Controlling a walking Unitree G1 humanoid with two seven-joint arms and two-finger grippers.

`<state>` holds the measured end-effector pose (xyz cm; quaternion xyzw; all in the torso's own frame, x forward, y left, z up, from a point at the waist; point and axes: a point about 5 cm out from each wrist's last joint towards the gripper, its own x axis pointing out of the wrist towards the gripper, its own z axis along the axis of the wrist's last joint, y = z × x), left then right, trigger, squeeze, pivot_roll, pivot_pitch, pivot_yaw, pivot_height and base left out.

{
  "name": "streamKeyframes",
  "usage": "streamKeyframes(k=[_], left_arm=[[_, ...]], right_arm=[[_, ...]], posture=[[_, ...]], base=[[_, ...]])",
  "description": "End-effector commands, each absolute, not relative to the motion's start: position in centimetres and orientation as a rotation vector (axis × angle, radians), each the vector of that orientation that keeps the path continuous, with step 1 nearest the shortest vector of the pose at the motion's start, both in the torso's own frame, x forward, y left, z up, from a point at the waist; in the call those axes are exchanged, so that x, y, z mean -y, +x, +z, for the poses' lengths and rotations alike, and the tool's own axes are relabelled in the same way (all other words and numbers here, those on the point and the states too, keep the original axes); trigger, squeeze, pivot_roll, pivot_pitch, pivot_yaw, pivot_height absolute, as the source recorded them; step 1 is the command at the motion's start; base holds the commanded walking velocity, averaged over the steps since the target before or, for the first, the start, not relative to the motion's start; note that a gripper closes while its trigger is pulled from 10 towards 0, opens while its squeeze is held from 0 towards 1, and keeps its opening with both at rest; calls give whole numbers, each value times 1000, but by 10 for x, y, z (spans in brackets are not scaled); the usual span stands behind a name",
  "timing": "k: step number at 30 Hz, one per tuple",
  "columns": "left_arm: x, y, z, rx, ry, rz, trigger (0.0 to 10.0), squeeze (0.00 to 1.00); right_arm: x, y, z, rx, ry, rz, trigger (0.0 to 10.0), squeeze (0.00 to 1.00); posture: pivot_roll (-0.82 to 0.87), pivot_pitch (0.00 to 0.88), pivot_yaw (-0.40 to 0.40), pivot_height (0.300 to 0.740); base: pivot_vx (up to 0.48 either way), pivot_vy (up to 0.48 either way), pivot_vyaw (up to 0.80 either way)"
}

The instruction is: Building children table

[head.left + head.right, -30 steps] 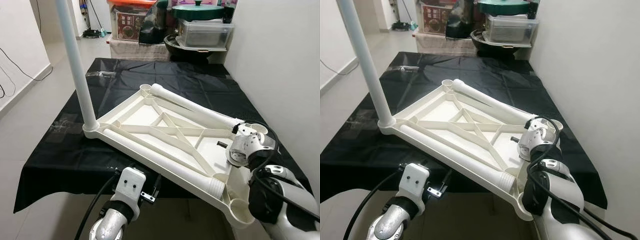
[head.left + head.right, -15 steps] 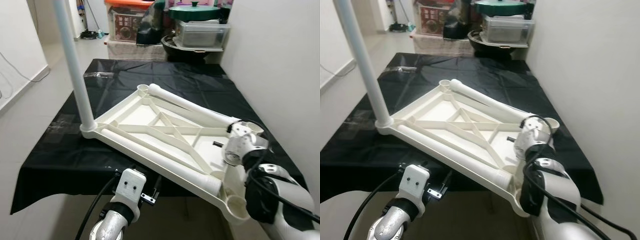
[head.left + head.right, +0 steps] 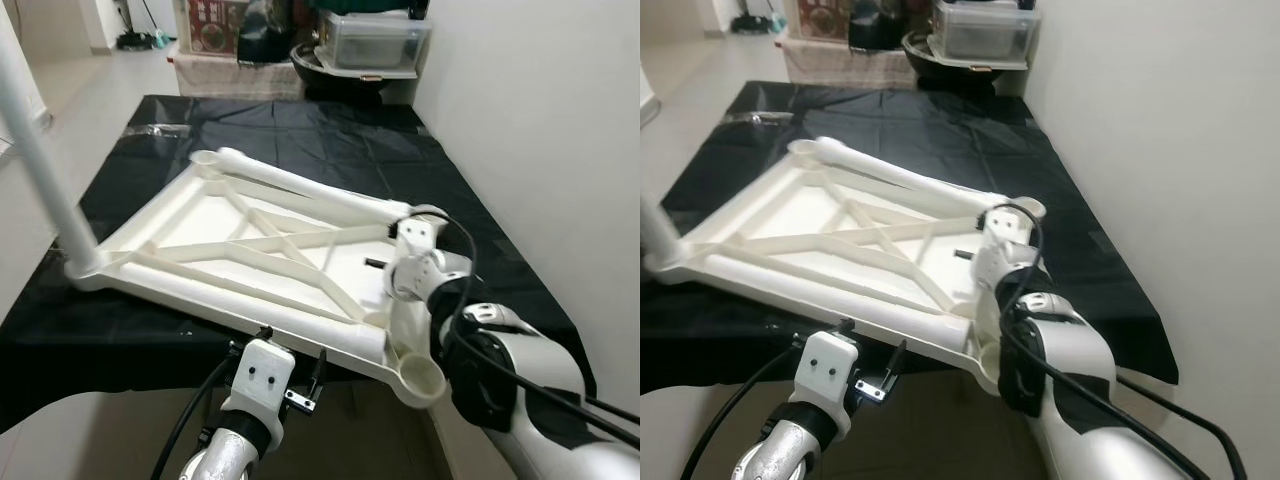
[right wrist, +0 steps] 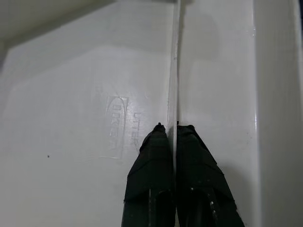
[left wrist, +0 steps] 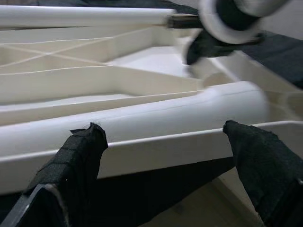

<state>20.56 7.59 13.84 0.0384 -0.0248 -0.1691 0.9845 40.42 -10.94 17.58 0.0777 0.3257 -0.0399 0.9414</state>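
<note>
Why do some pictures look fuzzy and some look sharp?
Left wrist view: the black fingers sit close to the lens and look soft, and the right arm at the top smears. Right wrist view: the right gripper on a thin rib casts a dim shadow. Eye views: fairly sharp tabletop.

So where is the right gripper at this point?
The right gripper is down inside the upturned white tabletop, near its corner on the robot's right, shut on a thin rib of the underside.
</note>
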Motion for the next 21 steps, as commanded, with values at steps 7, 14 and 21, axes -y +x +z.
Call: streamKeyframes(k=[7, 14, 21], left_arm=[[-73, 200, 141, 33, 73, -330, 10000, 0], [-72, 200, 143, 29, 69, -323, 10000, 0], [-72, 202, 142, 25, 67, -319, 10000, 0]], right_arm=[[78, 413, 211, -523, 194, 1, 0, 0], [79, 414, 214, -498, 195, -28, 0, 0], [81, 421, 237, -384, 170, 11, 10000, 0]], posture=[[48, 170, -160, 740], [45, 177, -166, 740], [41, 168, -164, 740]], base=[[0, 0, 0], [0, 0, 0], [0, 0, 0]])
